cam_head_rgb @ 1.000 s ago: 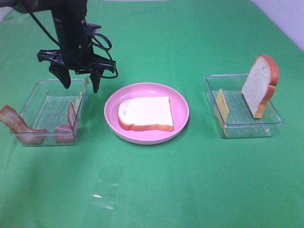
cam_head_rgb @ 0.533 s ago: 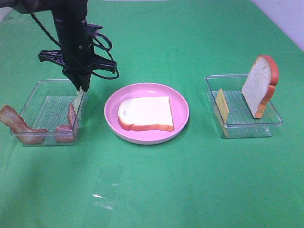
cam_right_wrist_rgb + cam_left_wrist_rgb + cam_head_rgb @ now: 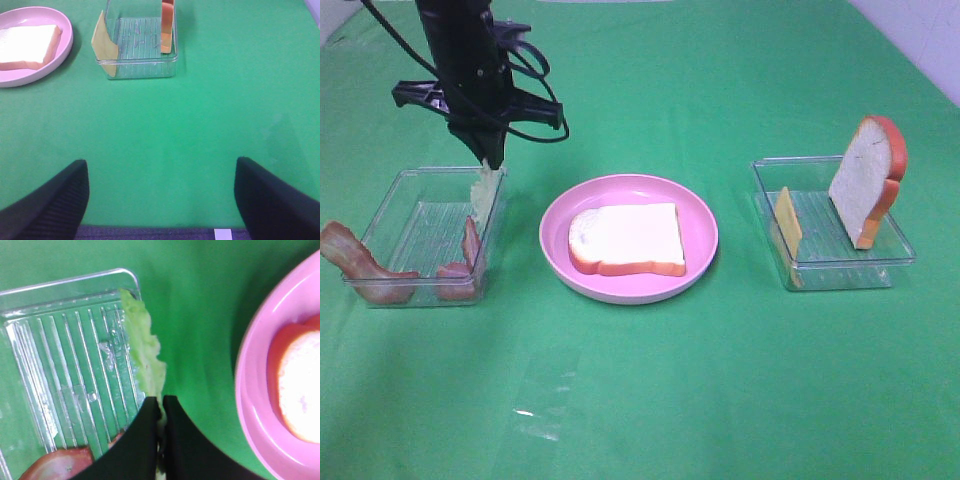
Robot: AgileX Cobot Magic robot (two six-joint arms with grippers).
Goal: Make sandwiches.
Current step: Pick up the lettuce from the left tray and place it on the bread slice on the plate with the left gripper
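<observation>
My left gripper (image 3: 488, 162) is shut on a pale green lettuce leaf (image 3: 481, 192) and holds it hanging at the right wall of the left clear tray (image 3: 395, 200). In the left wrist view the black fingers (image 3: 145, 430) pinch the lettuce (image 3: 142, 357). Reddish-brown bacon strips (image 3: 365, 265) lie in that tray. One white bread slice (image 3: 625, 238) lies on the round pink plate (image 3: 705, 225). In the right tray (image 3: 820, 275) stand a second bread slice (image 3: 865, 180) and a yellow cheese slice (image 3: 787, 222). My right gripper (image 3: 160, 200) is open over bare cloth.
Green cloth covers the table. A piece of clear film (image 3: 545, 400) lies on the cloth in front of the plate. A white wall edge (image 3: 920, 35) shows at the far right.
My left gripper closed on the lettuce at the tray's right wall and has risen, lifting the leaf partly out of the tray. The right arm has not moved.
</observation>
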